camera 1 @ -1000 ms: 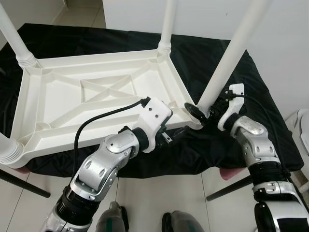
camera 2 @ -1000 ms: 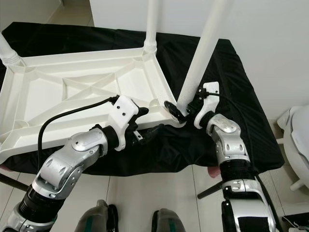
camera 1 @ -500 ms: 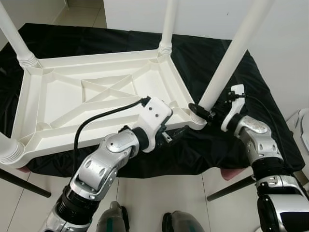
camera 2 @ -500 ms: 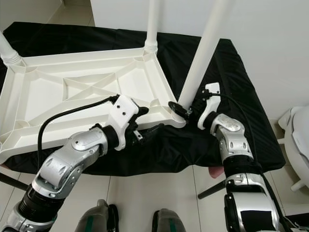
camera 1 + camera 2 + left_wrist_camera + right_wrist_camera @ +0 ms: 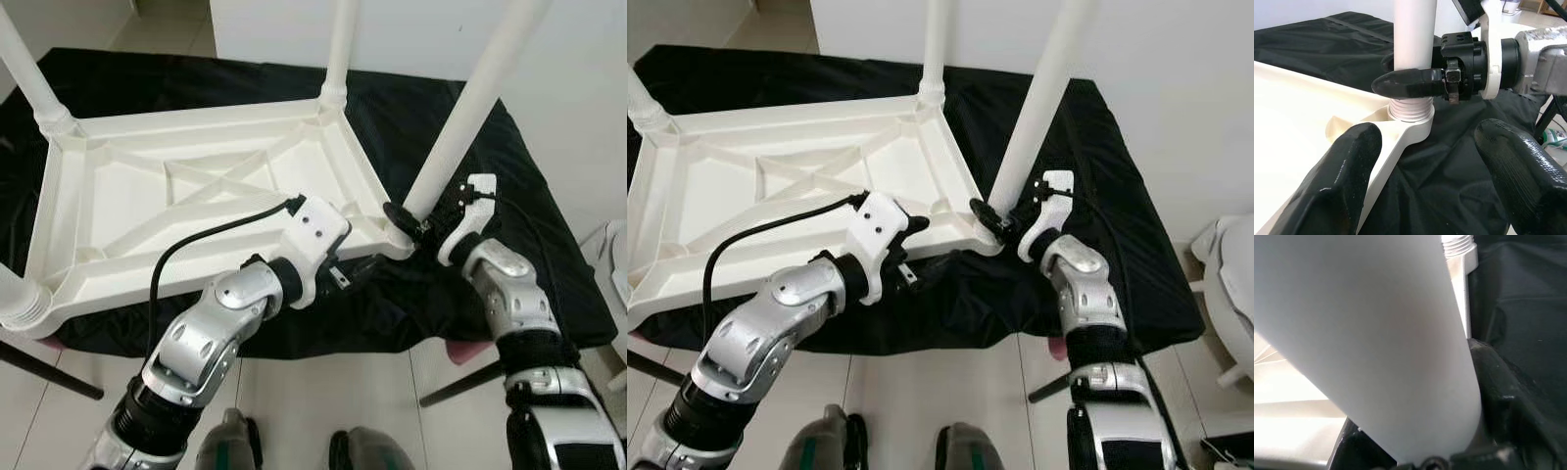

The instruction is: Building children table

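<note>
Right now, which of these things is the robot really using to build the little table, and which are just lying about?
In use:
upturned white tabletop
white leg at its near right corner, clamped by the right gripper
left gripper, open, beside that corner

Lying about:
black cloth underneath
white object at the far right

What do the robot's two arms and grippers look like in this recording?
Both arms are silver metallic shells with black joint sections. Each wrist carries a white plastic housing with a black cable looping out of it. The left gripper has two long, glossy black, rounded fingers; the right gripper has the same black fingers on a black cylindrical mount.
</note>
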### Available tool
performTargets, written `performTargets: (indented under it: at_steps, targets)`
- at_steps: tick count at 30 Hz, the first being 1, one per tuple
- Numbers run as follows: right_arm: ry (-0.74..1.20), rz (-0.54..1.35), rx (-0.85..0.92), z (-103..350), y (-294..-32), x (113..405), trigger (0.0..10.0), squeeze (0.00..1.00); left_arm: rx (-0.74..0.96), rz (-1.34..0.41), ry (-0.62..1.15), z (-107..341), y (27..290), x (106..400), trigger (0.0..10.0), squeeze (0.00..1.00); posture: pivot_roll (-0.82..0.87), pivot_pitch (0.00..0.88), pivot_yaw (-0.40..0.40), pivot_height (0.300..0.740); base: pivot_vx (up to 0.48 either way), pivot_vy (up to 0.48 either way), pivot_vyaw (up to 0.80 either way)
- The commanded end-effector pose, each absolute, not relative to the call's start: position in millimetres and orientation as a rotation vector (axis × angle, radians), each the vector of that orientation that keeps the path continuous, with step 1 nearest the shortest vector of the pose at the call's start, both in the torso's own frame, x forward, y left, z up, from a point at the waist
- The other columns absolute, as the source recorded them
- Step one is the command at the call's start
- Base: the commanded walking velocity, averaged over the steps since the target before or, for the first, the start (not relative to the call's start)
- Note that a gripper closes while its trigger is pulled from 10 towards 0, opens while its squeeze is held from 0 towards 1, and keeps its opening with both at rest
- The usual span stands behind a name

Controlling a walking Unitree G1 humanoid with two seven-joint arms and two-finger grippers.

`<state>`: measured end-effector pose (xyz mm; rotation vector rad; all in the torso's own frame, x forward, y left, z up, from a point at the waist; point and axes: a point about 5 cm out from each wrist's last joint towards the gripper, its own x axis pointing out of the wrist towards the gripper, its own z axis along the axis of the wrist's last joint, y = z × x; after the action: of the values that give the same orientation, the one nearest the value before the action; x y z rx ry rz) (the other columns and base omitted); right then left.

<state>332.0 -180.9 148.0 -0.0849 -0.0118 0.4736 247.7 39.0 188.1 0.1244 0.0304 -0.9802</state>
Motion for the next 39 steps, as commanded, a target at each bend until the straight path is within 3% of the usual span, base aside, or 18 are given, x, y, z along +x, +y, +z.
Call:
performTargets:
  at_steps: [1,6,7,11,13,17,22,31,32,34,35,39]
  targets:
    - [0.012,0.428,-0.102,145.9,-174.7,326.1,10.0,0.0,0.119,-1.015,0.037,188.1,35.3,243.2,10.0,0.0,-0.12,0.068,-0.014,0.74,0.0,0.0,0.0]
    - [0.012,0.406,-0.094,146.2,-173.2,324.6,10.0,0.0,0.12,-1.016,0.038,187.6,35.2,242.9,10.0,0.0,-0.12,0.067,-0.016,0.74,0.0,0.0,0.0]
    - [0.014,0.235,-0.061,146.7,-172.5,320.4,10.0,0.0,0.119,-1.019,0.039,187.1,34.8,242.3,10.0,0.0,-0.12,0.065,-0.018,0.74,0.0,0.0,0.0]
    - [0.0,0.062,-0.054,148.0,-174.2,315.3,10.0,0.0,0.118,-1.021,0.041,186.6,34.3,241.8,10.0,0.0,-0.12,0.063,-0.018,0.74,0.0,0.0,0.0]
    - [0.002,-0.115,-0.059,144.6,-175.1,308.1,10.0,0.0,0.117,-1.029,0.041,186.2,32.9,241.0,10.0,0.0,-0.13,0.059,-0.02,0.74,0.0,0.0,0.0]
    - [0.029,-0.244,-0.044,139.2,-168.5,297.2,10.0,0.0,0.117,-1.033,0.041,186.0,31.9,240.4,10.0,0.0,-0.12,0.057,-0.021,0.74,0.0,0.0,0.0]
    - [0.042,-0.219,-0.025,137.6,-153.9,292.0,10.0,0.0,0.117,-1.035,0.041,185.5,31.2,239.9,10.0,0.0,-0.12,0.051,-0.024,0.74,0.0,0.0,0.0]
    - [0.059,-0.248,-0.042,137.7,-156.6,292.1,10.0,0.0,0.121,-1.036,0.036,186.7,29.6,240.2,10.0,0.0,-0.12,0.037,-0.03,0.74,0.0,0.0,0.0]
    - [0.057,-0.247,-0.043,137.7,-156.0,292.3,10.0,0.19,0.12,-1.037,0.035,186.8,29.3,239.9,10.0,0.0,-0.12,0.035,-0.029,0.74,0.0,0.0,0.0]
    - [0.057,-0.247,-0.043,137.7,-156.0,292.3,10.0,0.19,0.12,-1.037,0.035,186.8,29.3,239.9,10.0,0.0,-0.12,0.035,-0.029,0.74,0.0,0.0,0.0]
    - [0.053,-0.242,-0.039,138.4,-155.2,292.5,10.0,1.0,0.121,-1.038,0.035,186.9,29.0,239.6,10.0,0.0,-0.12,0.035,-0.03,0.74,0.0,0.0,0.0]
    - [0.046,-0.24,-0.029,140.2,-155.8,293.3,10.0,1.0,0.121,-1.039,0.035,187.0,29.0,239.2,10.0,0.0,-0.12,0.036,-0.029,0.74,0.0,0.0,0.0]
